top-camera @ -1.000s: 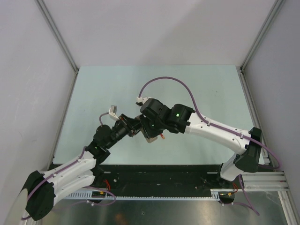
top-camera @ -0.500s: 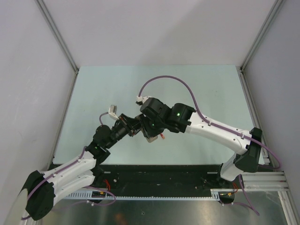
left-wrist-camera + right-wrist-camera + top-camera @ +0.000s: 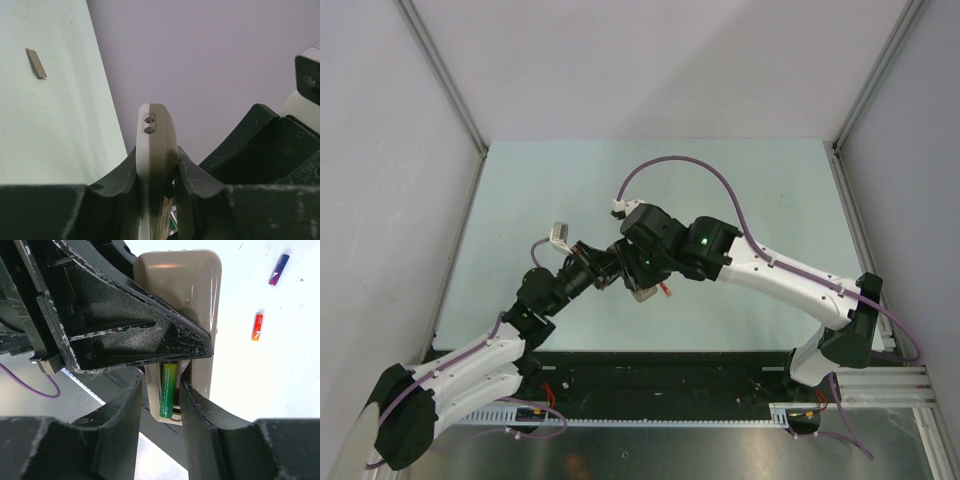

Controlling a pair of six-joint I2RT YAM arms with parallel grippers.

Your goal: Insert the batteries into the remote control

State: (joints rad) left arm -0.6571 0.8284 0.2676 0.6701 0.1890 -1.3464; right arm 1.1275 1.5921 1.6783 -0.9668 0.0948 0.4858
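My left gripper (image 3: 156,152) is shut on the remote control (image 3: 156,130), which shows edge-on and held off the table. In the right wrist view the remote's pale back (image 3: 195,295) faces the camera with its compartment open. A green battery (image 3: 168,390) lies in that compartment. My right gripper (image 3: 161,385) is right over it, jaws apart with a gap on each side of the battery. The dark blue battery (image 3: 279,269) and the red battery (image 3: 257,327) lie on the table beyond. In the top view both grippers meet at mid-table, left (image 3: 610,272) and right (image 3: 638,278).
A small flat grey cover piece (image 3: 36,64) lies on the pale green table (image 3: 540,190). The left gripper's black finger (image 3: 125,330) crosses the remote just above the compartment. Grey walls enclose the table on three sides.
The right wrist has shifted very slightly toward the far side. The left arm and the remote have stayed put.
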